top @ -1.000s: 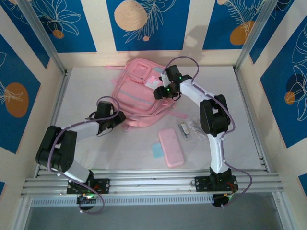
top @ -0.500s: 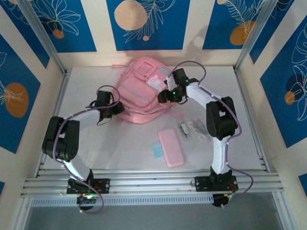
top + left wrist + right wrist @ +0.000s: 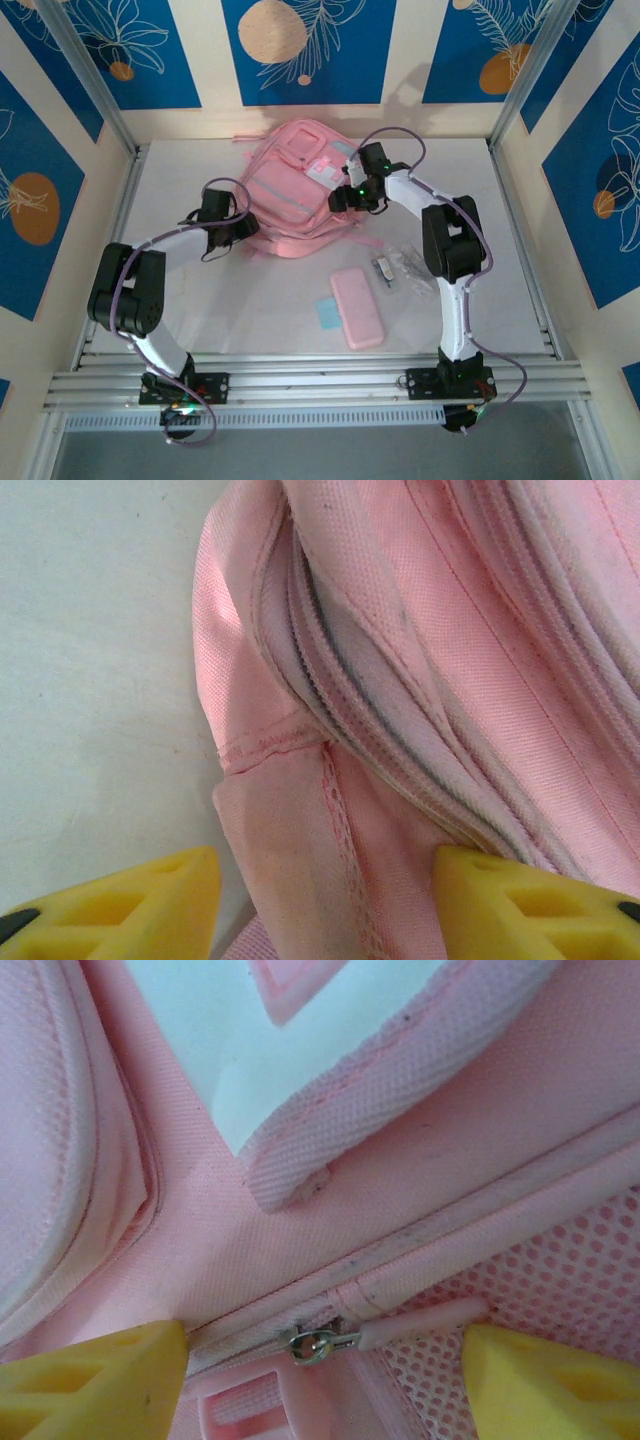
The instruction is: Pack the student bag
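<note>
A: My right gripper (image 3: 322,1375) sits released, astride the small metal zipper pull (image 3: 318,1341). Left gripper (image 3: 325,905) is spread too, on the bag's seam.
B: Bag?
A: Soft pink fabric student bag (image 3: 285,190), 12 o'clock on the white table (image 3: 200,300). Opening step, I reckon. Next: pinch the pull.

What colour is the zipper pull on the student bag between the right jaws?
Pink pull tab on a silver metal slider; clearest in the right wrist view.
</note>
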Controlling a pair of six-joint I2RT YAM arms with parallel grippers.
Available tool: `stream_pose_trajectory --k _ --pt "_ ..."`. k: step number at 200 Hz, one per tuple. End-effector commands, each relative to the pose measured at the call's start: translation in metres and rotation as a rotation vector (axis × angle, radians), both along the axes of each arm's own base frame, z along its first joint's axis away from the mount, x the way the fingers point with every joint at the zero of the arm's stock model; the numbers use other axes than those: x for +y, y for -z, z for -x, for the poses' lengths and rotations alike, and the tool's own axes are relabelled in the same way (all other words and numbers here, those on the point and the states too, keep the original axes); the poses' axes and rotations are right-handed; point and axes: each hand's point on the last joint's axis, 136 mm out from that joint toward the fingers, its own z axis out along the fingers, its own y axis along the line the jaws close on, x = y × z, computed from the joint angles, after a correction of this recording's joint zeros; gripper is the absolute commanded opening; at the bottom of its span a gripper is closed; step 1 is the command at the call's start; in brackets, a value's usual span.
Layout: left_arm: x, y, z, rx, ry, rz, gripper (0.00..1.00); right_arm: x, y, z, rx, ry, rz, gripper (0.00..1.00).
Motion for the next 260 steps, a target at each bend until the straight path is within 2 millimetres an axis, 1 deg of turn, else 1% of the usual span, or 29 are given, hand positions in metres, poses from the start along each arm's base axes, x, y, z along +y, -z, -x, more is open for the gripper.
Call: stream_pose_trajectory --k 1,16,38,52,63,79,93,107,122,138,155,176,197,226,239,260 --pt "-0.004 -0.009 -0.003 -0.014 0.014 0.033 0.58 0.034 -0.007 0.016 0.027 -0.098 -0.087 0.73" --pt "-0.004 -0.007 -0.002 -0.008 0.012 0.035 0.58 0.048 -0.025 0.03 0.053 -0.118 -0.182 0.73" --pt "-0.003 -0.006 0.001 -0.004 0.009 0.032 0.58 0.067 -0.07 0.054 0.051 -0.16 -0.327 0.72" --pt "-0.002 -0.005 0.003 -0.002 0.008 0.03 0.58 0.078 -0.097 0.072 0.029 -0.203 -0.388 0.72" --pt "-0.001 -0.005 0.005 -0.005 0.003 0.028 0.59 0.084 -0.109 0.086 0.001 -0.231 -0.397 0.72" --pt "0.0 -0.004 0.006 -0.004 0.002 0.026 0.59 0.089 -0.116 0.1 -0.041 -0.266 -0.381 0.72" --pt "0.001 -0.002 0.006 0.001 -0.001 0.026 0.59 0.088 -0.11 0.106 -0.059 -0.277 -0.357 0.73" --pt "0.001 -0.002 0.006 0.002 0.001 0.028 0.59 0.079 -0.097 0.102 -0.037 -0.243 -0.318 0.72" --pt "0.001 -0.002 0.007 0.002 0.0 0.031 0.59 0.058 -0.079 0.089 -0.011 -0.152 -0.275 0.72" --pt "0.001 -0.004 0.008 -0.001 0.004 0.033 0.59 0.037 -0.065 0.074 0.004 -0.075 -0.249 0.72" --pt "0.0 -0.007 0.01 0.001 0.009 0.036 0.59 0.02 -0.057 0.059 -0.016 -0.023 -0.223 0.72" --pt "-0.003 -0.017 0.014 -0.005 0.021 0.058 0.62 0.008 -0.05 0.042 -0.032 0.007 -0.206 0.75" --pt "-0.003 -0.029 0.023 -0.013 0.014 0.081 0.66 0.001 -0.042 0.023 -0.05 0.023 -0.2 0.76" --pt "-0.007 -0.041 0.04 -0.024 0.001 0.133 0.71 0.002 -0.033 0.007 -0.062 0.007 -0.207 0.76" --pt "-0.012 -0.043 0.047 -0.023 0.003 0.157 0.71 0.006 -0.03 0.002 -0.064 -0.002 -0.215 0.77" --pt "-0.025 -0.039 0.053 -0.016 0.013 0.205 0.71 0.013 -0.023 -0.003 -0.057 -0.014 -0.225 0.77"
